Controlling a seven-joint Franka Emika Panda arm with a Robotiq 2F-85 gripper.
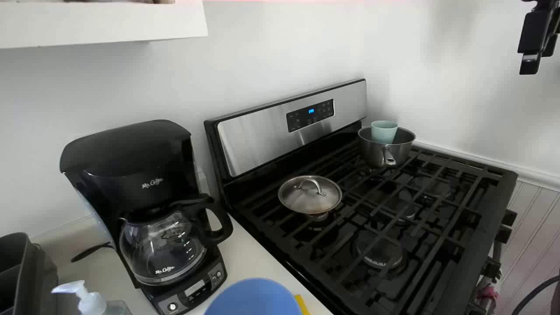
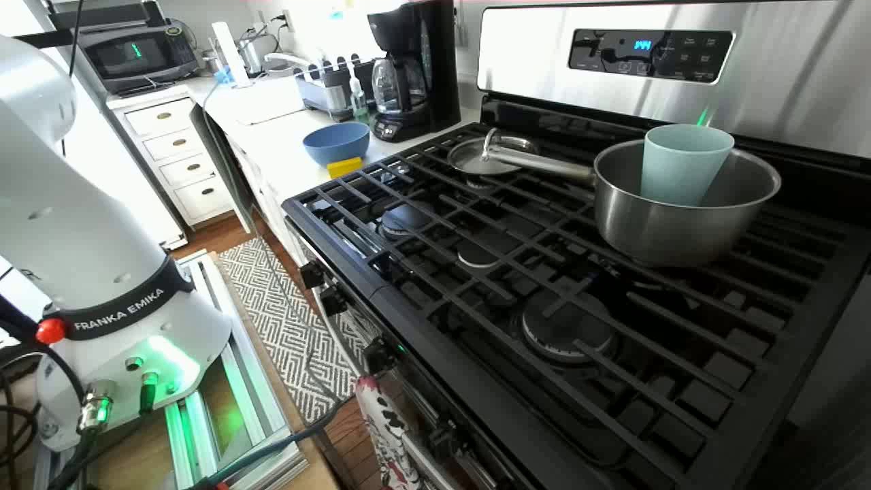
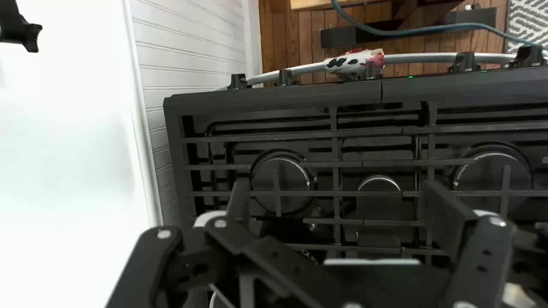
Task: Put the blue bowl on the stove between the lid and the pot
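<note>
The blue bowl (image 1: 256, 298) stands upright on the counter beside the stove, cut off by the frame edge here; it shows whole in an exterior view (image 2: 337, 144). The stove (image 1: 496, 186) has dark grates, also seen in the wrist view (image 3: 274, 100). The lid (image 1: 308, 197) lies knob up on the back grate near the counter; it also shows in an exterior view (image 2: 500, 162). The pot (image 1: 385, 153), also in an exterior view (image 2: 670, 228), stands on the far back grate. My gripper (image 3: 340, 205) is open and empty, high above the stove, at the upper right (image 1: 537, 54).
A pale green cup (image 1: 385, 131) stands in the pot. A yellow block (image 2: 345, 167) lies beside the bowl. A black coffee maker (image 1: 127, 175) and a soap bottle (image 1: 92, 302) stand on the counter. The pot's handle (image 2: 551, 163) points toward the lid. A wall (image 1: 459, 109) borders the stove's far side.
</note>
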